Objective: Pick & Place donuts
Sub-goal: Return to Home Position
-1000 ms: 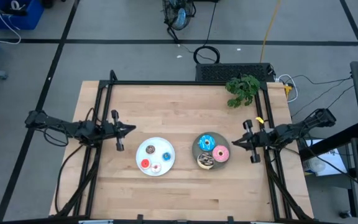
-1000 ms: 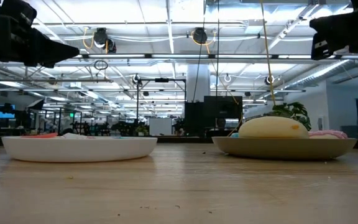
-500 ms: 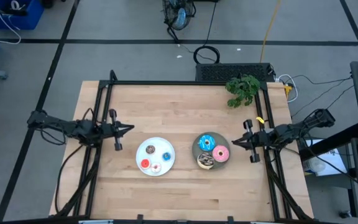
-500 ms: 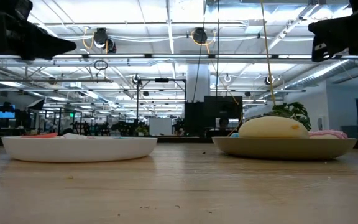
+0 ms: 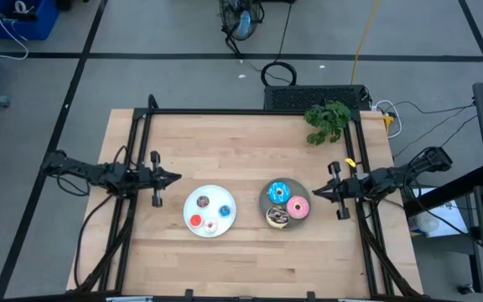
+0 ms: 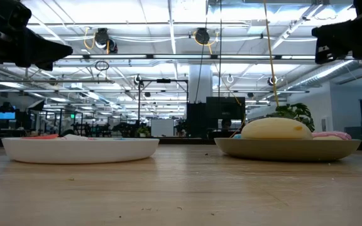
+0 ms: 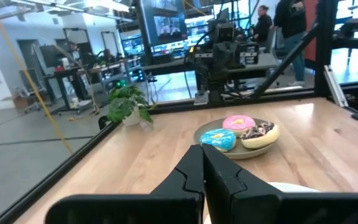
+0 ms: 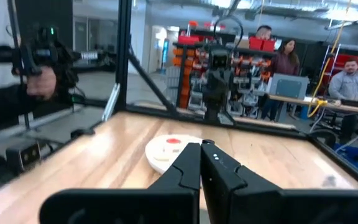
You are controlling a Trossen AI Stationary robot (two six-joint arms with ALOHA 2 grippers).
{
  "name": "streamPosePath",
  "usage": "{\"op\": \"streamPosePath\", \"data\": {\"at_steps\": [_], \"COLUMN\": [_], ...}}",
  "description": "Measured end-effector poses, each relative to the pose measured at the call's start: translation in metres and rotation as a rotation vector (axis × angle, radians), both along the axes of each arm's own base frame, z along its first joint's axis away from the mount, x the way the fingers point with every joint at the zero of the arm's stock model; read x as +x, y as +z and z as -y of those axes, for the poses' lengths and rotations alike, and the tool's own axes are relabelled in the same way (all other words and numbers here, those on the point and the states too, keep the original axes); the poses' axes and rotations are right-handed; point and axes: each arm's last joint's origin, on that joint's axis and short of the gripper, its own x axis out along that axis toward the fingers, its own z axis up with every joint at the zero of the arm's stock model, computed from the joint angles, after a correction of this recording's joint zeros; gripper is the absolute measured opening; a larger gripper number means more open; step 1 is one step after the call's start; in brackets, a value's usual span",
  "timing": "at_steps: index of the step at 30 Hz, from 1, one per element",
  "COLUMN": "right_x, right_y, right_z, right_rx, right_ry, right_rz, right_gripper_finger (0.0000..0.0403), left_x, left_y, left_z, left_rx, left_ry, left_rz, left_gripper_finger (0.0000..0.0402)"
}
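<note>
Four mini donuts lie on the white plate (image 5: pixel 210 210): brown (image 5: pixel 203 201), blue (image 5: pixel 225 210), red (image 5: pixel 195 221), pink-white (image 5: pixel 211 226). The grey plate (image 5: pixel 266 201) carries the larger blue donut (image 5: pixel 277 192), pink donut (image 5: pixel 298 206) and brown sprinkled donut (image 5: pixel 277 217). My left gripper (image 5: pixel 177 178) hovers left of the white plate, shut and holding nothing; its fingers (image 7: pixel 202 163) point toward the grey plate (image 7: pixel 244 151). My right gripper (image 5: pixel 314 192) hovers right of the grey plate, shut and holding nothing, facing the white plate (image 8: pixel 166 149).
A green plant (image 5: pixel 327 120) sits at the table's far right corner. A black metal frame (image 5: pixel 250 111) runs along the table's far edge and sides. Bare wood lies between and in front of the plates (image 6: pixel 181 188). People stand in the room beyond the table.
My left gripper has drifted a little toward the table's near edge, staying shut. The donuts and plates have stayed put.
</note>
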Motion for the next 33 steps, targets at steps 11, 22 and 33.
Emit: {"op": "streamPosePath", "data": {"at_steps": [11, 22, 33], "right_x": [0.0, -0.0001, 0.0], "right_y": [0.0003, 0.0009, 0.0006], "right_z": [0.0001, 0.0001, 0.0001], "right_rx": [0.028, 0.038, 0.041], "right_ry": [0.0, 0.001, 0.001], "right_rz": [-0.001, 0.004, 0.0], "right_gripper_finger": [0.0, 0.0, 0.0], "left_x": [-0.0001, -0.0001, 0.0], "left_y": [0.0001, 0.0002, 0.0001], "left_z": [0.0002, 0.0001, 0.0001], "left_rx": [-0.007, -0.01, -0.007], "left_ry": [0.0, 0.003, 0.003], "left_rz": [0.002, 0.003, 0.003], "left_gripper_finger": [0.0003, 0.0014, 0.0014]}}
